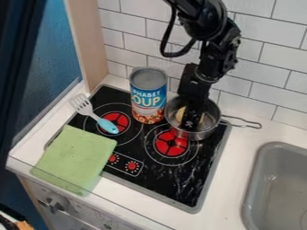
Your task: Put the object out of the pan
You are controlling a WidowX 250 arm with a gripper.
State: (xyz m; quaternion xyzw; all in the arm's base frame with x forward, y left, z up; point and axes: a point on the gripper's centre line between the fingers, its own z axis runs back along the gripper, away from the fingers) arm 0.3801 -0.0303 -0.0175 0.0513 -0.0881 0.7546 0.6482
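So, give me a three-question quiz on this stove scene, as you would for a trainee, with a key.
1. True or false: the handle of the pan points away from the soup can.
2. Where is the tip of the end effector?
A. Over the sink
B. Inside the pan
C. On top of the soup can
3. Fill in the colour: the cloth lying partly on the stove is ____.
Key: 1 true; 2 B; 3 green.

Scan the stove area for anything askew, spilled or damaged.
No visible spill or damage. Odd: green cloth overlaps the stovetop, spatula handle lies over one red burner, and the pan sits off-centre on the other.
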